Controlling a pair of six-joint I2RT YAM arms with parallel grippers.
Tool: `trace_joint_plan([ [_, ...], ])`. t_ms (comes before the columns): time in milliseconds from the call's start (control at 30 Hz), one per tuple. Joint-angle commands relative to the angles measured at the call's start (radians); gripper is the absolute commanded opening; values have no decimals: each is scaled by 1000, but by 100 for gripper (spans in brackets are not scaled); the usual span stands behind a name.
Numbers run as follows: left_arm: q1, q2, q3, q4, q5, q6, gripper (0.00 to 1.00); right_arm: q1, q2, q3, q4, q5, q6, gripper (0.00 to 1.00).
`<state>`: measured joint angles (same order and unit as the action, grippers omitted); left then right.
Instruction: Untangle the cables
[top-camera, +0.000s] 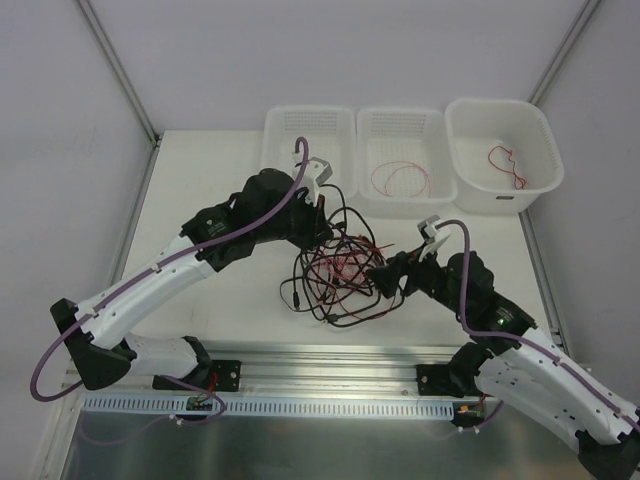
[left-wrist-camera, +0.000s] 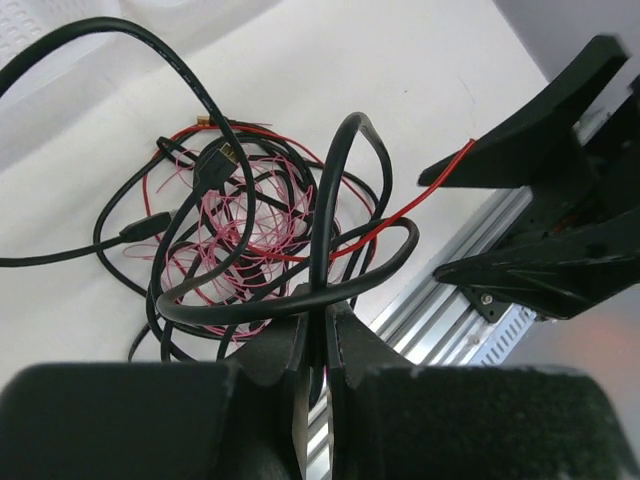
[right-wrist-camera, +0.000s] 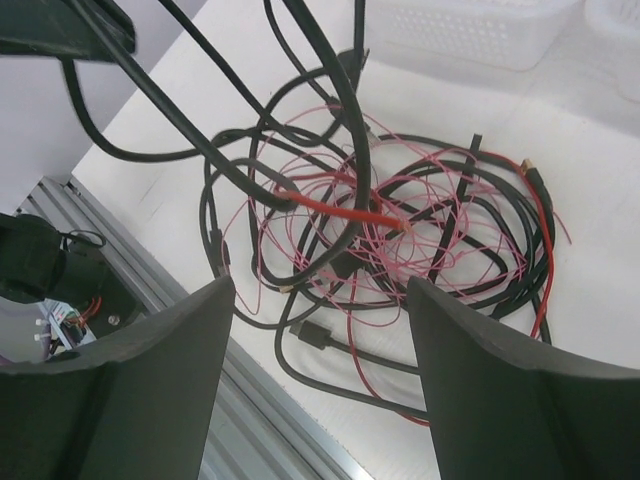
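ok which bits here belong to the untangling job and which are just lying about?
Job: cable tangle; black cable pinched in left hand; open right hand; red wires in two baskets, probably sorted.
Lying about: left basket; rail; purple hoses.

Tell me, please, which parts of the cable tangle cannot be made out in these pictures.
- Left wrist view: where the black cable runs on below the grip. The shut left fingers cover it.
- Right wrist view: the near side of the tangle, hidden behind the open right fingers.
- Top view: which strand crosses over which is too small to tell. The left bin is partly hidden by the left wrist.
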<state>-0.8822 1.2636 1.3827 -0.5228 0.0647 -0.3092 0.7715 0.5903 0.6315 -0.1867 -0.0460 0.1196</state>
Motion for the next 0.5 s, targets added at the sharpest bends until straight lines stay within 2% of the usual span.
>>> trace_joint_plan([
  [0, 0, -75, 35, 49, -20, -94, 0, 15, 8, -73, 162, -6, 31, 73],
  [133, 0, -124, 99, 53, -43, -111, 0, 15, 46, -162, 272, -8, 43, 76],
  [300, 0, -187, 96, 55, -135, -134, 0, 17, 103, -237, 374, 26, 57, 78],
  [467, 0, -196, 49, 79, -66, -189, 0, 17, 232, -237, 482, 26, 54, 80],
])
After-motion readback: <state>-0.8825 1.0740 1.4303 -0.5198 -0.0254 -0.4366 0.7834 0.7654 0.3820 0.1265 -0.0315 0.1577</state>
